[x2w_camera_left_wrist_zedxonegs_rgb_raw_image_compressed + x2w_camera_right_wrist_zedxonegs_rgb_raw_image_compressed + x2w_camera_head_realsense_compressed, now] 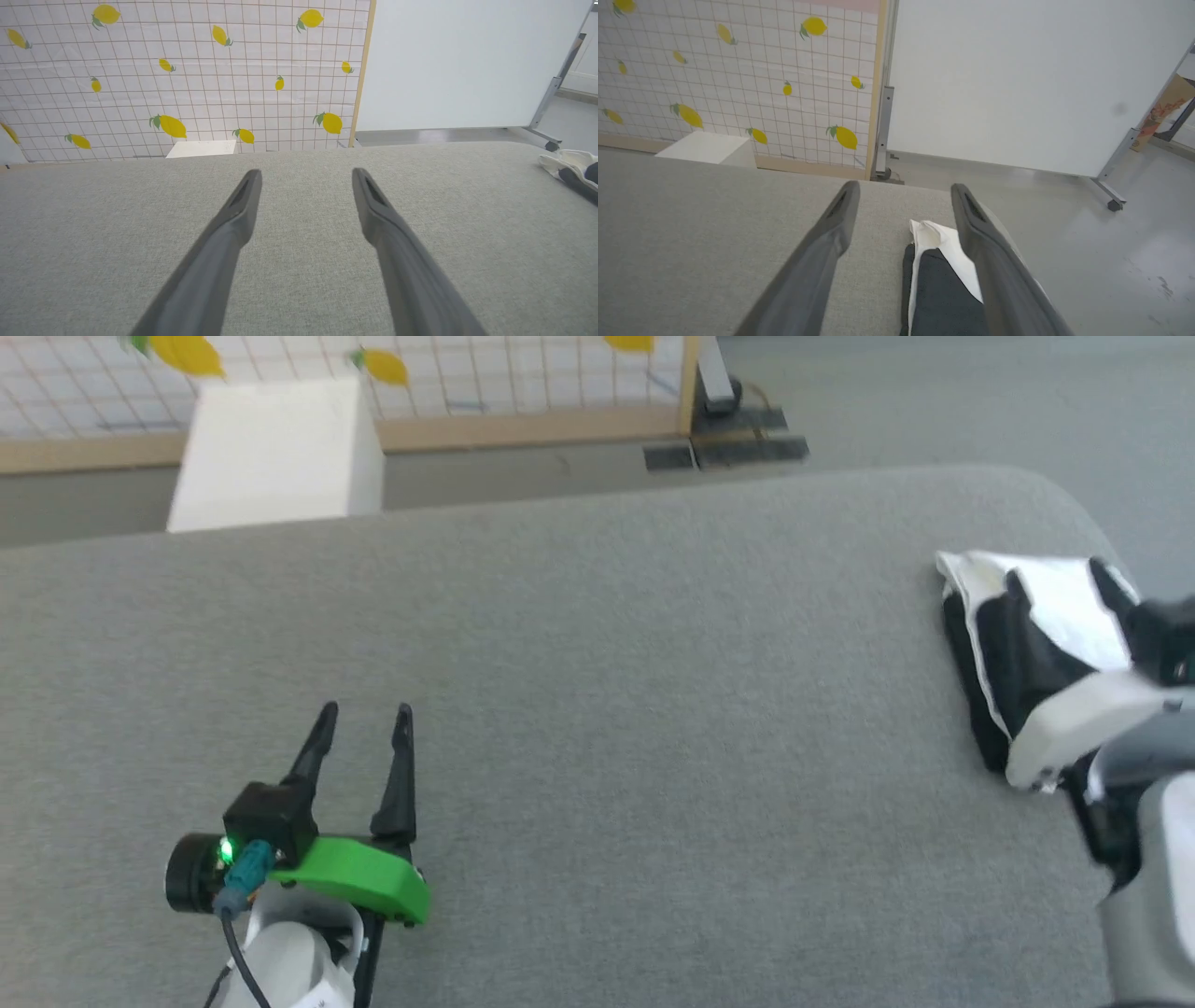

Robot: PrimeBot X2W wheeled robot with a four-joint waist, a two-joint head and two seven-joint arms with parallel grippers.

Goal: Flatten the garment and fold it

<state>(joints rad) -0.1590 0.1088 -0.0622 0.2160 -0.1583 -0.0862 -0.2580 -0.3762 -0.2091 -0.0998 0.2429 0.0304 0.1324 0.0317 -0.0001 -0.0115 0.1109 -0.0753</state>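
The shirt [1050,616] lies folded into a small bundle at the far right corner of the grey cloth-covered desk [597,663], close to its rounded edge. White cloth shows on top, with black cloth along its left side and near end.

The right gripper [1060,577] is over the bundle at the right edge of the head view. In the right wrist view its jaws stand wide apart with nothing clamped between them. The shirt lies below them: its white corner and dark panel show in the gap, and the right-hand finger [999,270] crosses over the white part. Whether that finger touches the cloth I cannot tell.

The left gripper [365,711] is at the lower left of the head view, well apart from the shirt, above bare grey cloth. Its jaws are also wide open and hold nothing. In the left wrist view the shirt shows as a small heap at the far right edge.

Beyond the desk stands a white box [275,457] in front of a grid screen printed with lemons [187,70]. To the right of the screen is a plain white panel [1017,84] on a metal stand, on a grey floor [1111,261].
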